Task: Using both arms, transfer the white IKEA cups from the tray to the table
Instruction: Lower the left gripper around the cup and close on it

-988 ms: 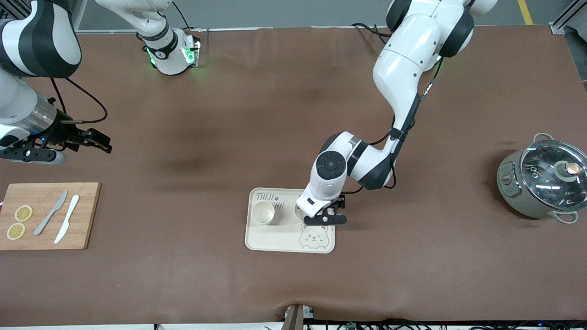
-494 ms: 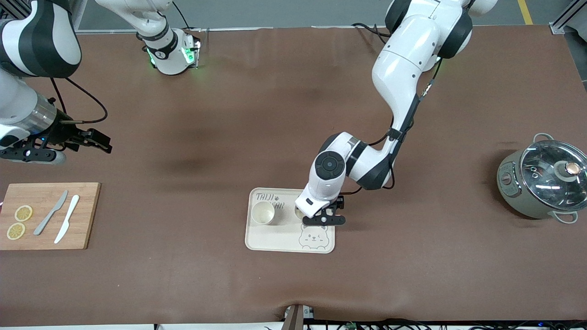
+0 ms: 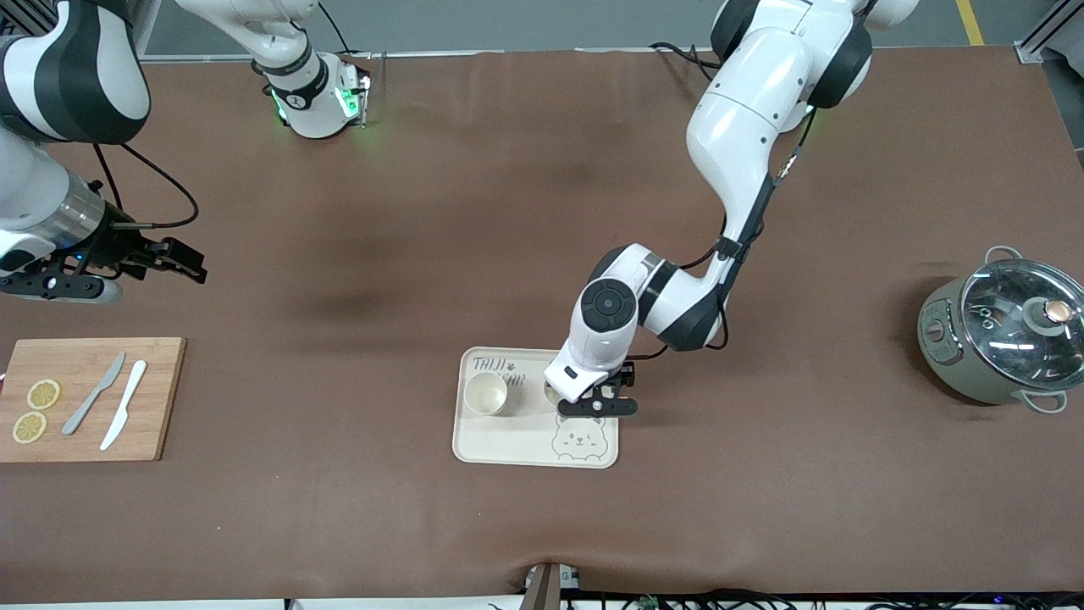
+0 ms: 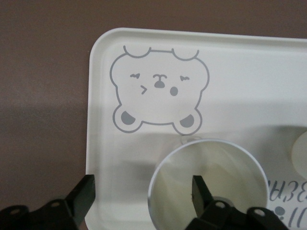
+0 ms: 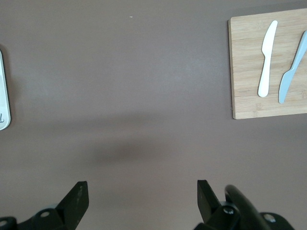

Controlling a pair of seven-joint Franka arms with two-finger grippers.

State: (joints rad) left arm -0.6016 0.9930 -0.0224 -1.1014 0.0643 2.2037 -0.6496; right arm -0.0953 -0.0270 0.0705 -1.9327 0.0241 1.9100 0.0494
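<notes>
- The left gripper (image 3: pixel 597 408) has edged a shade toward the right arm's side over the past second and sits low over the tray (image 3: pixel 508 449), at the white IKEA cup (image 3: pixel 552 394) toward the left arm's end; the shift is slight, and the cup has not stirred
- In the left wrist view the left gripper (image 4: pixel 144 191) is spread, one finger inside the cup's (image 4: pixel 211 167) mouth and the other outside its wall above the tray's (image 4: pixel 240 72) edge; the jaws straddle the rim but do not yet pinch it, so the grasp looks imminent rather than made
- The right gripper (image 3: pixel 190 263) has held its place throughout, waiting above bare table (image 3: pixel 423 212) near the cutting board (image 3: pixel 161 398); the right wrist view shows this right gripper (image 5: pixel 141 196) with fingers wide apart and nothing between them
- For the task this means the first pick is only being lined up; neither cup has left the tray
- Count: two white cups, both upright on the tray, the second cup (image 3: pixel 485 394) toward the right arm's end beside the grey lettering; one tray; one cutting board carrying a grey knife (image 3: pixel 93 394), a white knife (image 3: pixel 124 405) and two lemon slices (image 3: pixel 43 394); one lidded pot (image 3: pixel 999 339) at the left arm's end of the table
</notes>
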